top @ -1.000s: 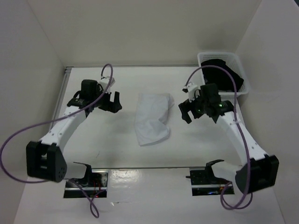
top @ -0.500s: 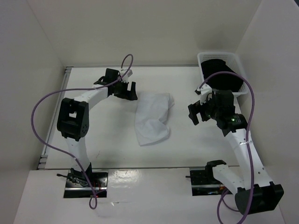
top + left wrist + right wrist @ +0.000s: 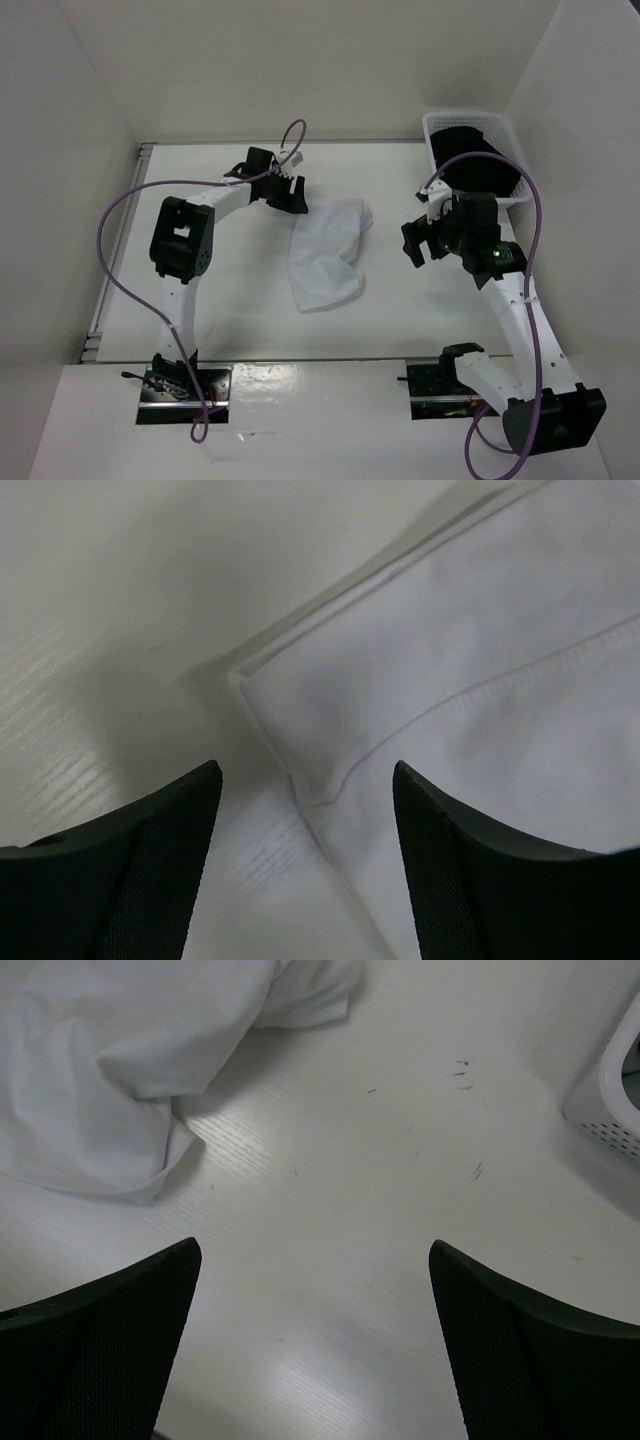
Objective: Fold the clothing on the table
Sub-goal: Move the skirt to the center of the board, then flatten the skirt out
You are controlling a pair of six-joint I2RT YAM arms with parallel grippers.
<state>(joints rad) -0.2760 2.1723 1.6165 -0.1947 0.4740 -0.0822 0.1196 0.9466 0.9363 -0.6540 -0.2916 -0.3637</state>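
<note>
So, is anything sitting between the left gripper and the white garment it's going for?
Nothing visible. The left gripper hangs right over the hemmed corner of the white garment, jaws apart, with only bare table beside that corner. The basket stands far off to the right.

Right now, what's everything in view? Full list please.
clothing: one, white, wrinkled, middle of the table
table: one, white, under everything
metal rail: one, grey, along the table's left edge
basket: one, white lattice, far right corner
black garment: one, black, inside the basket
cables: two, purple, one looping off each arm
left gripper: one, black, jaws apart at the clothing's far left corner
right gripper: one, black, jaws apart over bare table, right of the clothing
</note>
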